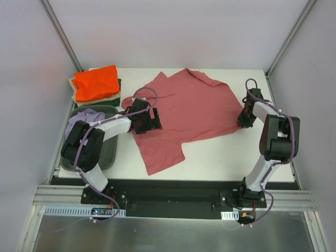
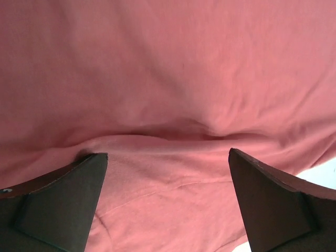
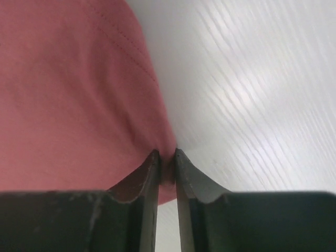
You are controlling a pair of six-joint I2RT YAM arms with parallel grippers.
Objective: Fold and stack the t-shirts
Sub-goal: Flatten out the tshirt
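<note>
The rose-red t-shirt (image 1: 184,110) lies spread and rumpled across the middle of the white table. My left gripper (image 1: 147,122) hovers over its left edge, jaws wide open, with only the red cloth (image 2: 173,105) beneath and between them. My right gripper (image 1: 243,122) is at the shirt's right edge, shut on a pinch of its hem (image 3: 167,157). The bright orange shirt (image 1: 95,83) lies folded on the beige shirt (image 1: 79,100) and the dark green shirt (image 1: 119,90) at the back left. The lavender shirt (image 1: 84,118) lies in the bin.
The grey plastic bin (image 1: 107,149) stands at the left table edge beside my left arm. Bare white table (image 1: 231,157) shows in front of and to the right of the red shirt. Enclosure walls surround the table.
</note>
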